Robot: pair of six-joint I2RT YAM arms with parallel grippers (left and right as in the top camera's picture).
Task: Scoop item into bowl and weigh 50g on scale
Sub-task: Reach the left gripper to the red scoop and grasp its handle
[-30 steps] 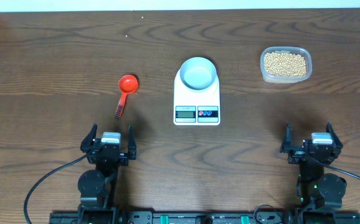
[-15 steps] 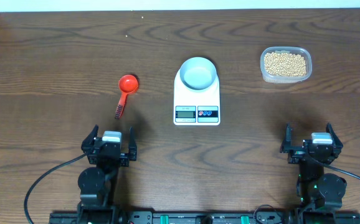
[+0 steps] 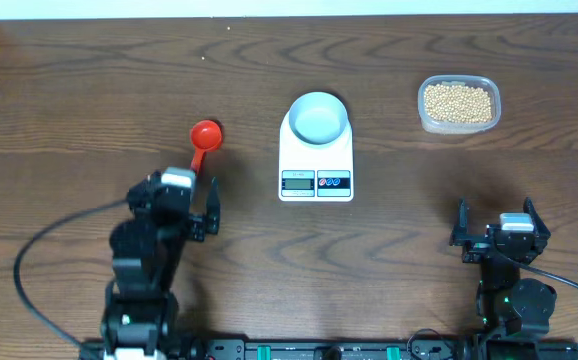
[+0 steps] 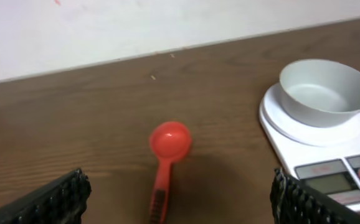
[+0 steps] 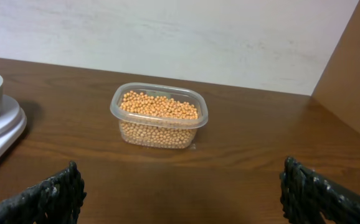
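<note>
Advancing, the left gripper [image 3: 176, 192] — spread, empty — nears the scoop [image 3: 205, 133]; right gripper [image 3: 506, 226] spread too. Nothing scooped yet: bowl [image 3: 318, 117] empty on the scale [image 3: 315, 168], beans [image 3: 457, 101] all in the tub [image 3: 424, 118].

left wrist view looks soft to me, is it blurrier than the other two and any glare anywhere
Left wrist: soft throughout, the red scoop has fuzzy edges and the scale display is unreadable. Right wrist: crisper, single beans show in the tub. Overhead: even light, no strong glare on the table, only soft shadows.
</note>
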